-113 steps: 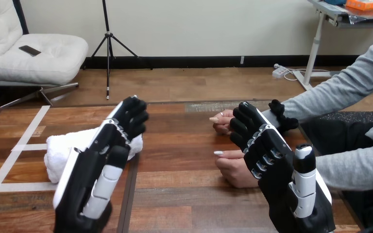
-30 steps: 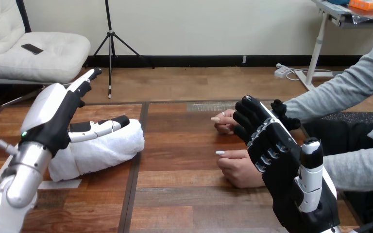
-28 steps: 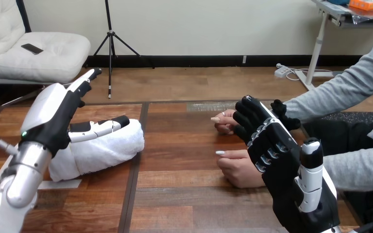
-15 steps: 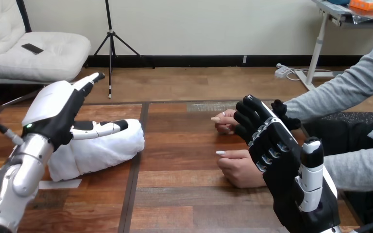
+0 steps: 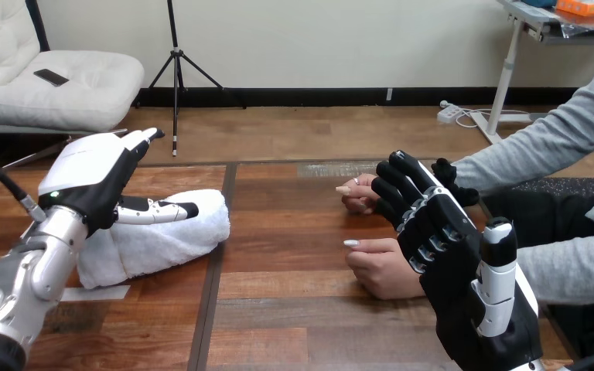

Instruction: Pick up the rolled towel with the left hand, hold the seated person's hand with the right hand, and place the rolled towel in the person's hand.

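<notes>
Left hand (image 5: 93,179), raised before the camera a few seconds earlier, has swung out to the left and now sits lower over the rolled towel (image 5: 162,239) than half a second ago. Its white back faces up, its thumb lies along the top of the towel, and its fingers (image 5: 142,138) reach out straight past the towel's far side, uncurled and gripping nothing. The rolled towel lies on the tabletop (image 5: 294,309) at the left, unmoved. Right hand (image 5: 452,270) is unchanged at the near right, upright, fingers relaxed and apart, empty. Beyond it, the person's nearer hand (image 5: 379,269) and farther hand (image 5: 356,195) rest on the tabletop. Contact between the right hand and either of them cannot be judged.
</notes>
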Controlling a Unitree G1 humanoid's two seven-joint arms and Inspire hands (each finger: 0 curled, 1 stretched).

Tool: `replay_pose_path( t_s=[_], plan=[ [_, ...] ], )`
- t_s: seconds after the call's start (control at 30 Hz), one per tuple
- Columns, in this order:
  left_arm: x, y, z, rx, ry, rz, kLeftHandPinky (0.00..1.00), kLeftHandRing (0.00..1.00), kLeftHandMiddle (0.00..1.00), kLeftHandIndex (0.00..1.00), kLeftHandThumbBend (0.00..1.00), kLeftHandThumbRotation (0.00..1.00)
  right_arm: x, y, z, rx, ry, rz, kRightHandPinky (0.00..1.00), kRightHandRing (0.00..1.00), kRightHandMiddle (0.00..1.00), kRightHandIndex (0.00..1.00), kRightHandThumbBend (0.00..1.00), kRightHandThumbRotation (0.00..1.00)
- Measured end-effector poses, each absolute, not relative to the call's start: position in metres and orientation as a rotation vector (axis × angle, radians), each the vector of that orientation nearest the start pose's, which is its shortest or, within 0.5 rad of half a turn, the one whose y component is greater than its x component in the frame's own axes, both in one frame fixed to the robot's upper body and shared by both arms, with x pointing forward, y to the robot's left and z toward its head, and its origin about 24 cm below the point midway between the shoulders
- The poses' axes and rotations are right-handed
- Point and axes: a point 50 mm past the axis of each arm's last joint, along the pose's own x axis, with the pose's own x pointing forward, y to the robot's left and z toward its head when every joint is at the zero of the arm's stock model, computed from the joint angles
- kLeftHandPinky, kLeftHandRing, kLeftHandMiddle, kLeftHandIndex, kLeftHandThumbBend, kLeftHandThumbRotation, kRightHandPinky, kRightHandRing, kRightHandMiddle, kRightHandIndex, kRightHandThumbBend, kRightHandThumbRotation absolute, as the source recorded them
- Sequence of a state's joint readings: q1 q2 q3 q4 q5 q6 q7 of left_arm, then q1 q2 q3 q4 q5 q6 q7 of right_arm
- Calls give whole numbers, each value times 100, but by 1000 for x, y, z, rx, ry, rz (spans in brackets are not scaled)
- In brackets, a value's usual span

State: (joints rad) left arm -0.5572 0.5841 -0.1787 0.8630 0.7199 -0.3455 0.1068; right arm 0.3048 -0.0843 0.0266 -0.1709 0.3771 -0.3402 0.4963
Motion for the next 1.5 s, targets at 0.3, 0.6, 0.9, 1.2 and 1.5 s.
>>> replay_pose_path(
  t_s=[0.3, 0.6, 0.9, 1.2, 1.5],
  plan=[
    [342, 256, 61, 1372, 18, -157, 91, 93, 95, 94, 93, 60, 185, -159, 54, 218, -283, 381, 100, 95, 93, 92, 80, 100],
    [345, 256, 59, 1419, 34, -160, 93, 95, 97, 95, 93, 62, 185, -159, 55, 217, -287, 380, 98, 94, 92, 91, 80, 100],
    [348, 257, 57, 1449, 70, -158, 96, 96, 98, 96, 94, 61, 185, -159, 55, 216, -288, 379, 97, 93, 92, 90, 81, 100],
    [350, 258, 55, 1478, 99, -168, 96, 97, 98, 96, 95, 61, 185, -160, 55, 215, -289, 379, 97, 93, 92, 90, 80, 100],
    [353, 255, 52, 1538, 155, -217, 99, 99, 100, 99, 100, 68, 185, -161, 55, 212, -293, 375, 95, 92, 90, 89, 79, 100]
  ],
)
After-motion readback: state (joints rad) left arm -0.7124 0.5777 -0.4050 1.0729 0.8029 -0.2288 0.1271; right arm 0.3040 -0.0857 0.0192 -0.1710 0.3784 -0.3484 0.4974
